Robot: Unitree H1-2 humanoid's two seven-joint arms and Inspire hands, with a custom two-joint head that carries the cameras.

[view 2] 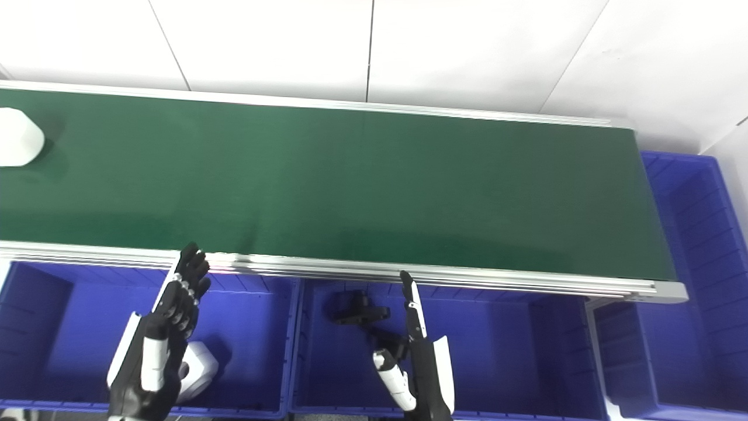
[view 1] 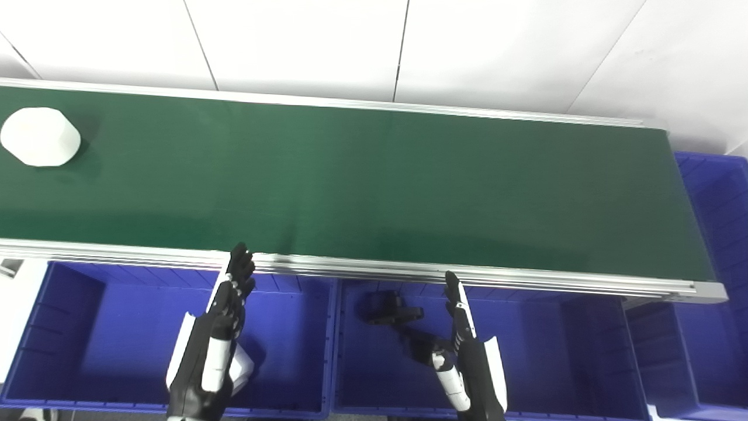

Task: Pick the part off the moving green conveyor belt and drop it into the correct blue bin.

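Note:
A white faceted part [view 1: 40,136] lies on the green conveyor belt [view 1: 374,181] at its far left; the right eye view [view 2: 17,145] shows it cut by the frame edge. My left hand [view 1: 225,316] is open and empty, fingers straight, above the left blue bin [view 1: 64,327], fingertips at the belt's near rail. My right hand [view 1: 461,333] is open and empty, edge-on, above the middle blue bin [view 1: 555,345]. A white part [view 2: 196,363] lies in the left bin, partly hidden by my left hand. A black part [view 1: 392,310] lies in the middle bin.
A third blue bin [view 1: 716,234] stands past the belt's right end. The aluminium rail [view 1: 467,275] runs along the belt's near edge, over the bins' back walls. A white panelled wall stands beyond the belt.

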